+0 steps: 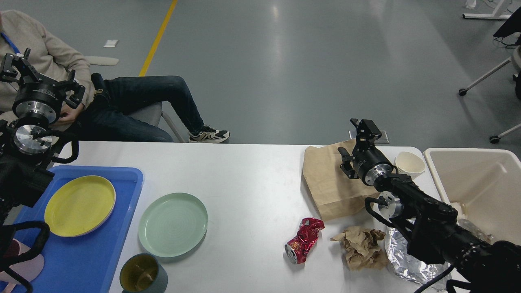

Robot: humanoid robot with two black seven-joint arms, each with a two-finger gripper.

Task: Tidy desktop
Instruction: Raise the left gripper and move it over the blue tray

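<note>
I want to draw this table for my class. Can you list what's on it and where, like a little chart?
table: white desktop
left side: blue tray holding a yellow plate
beside tray: green plate, with a mug in front
middle right: crushed red can, crumpled brown paper
far right: brown paper bag, paper cup, foil, cream bin
left pincer: raised, holding nothing
right pincer: over the bag, holding nothing
</note>
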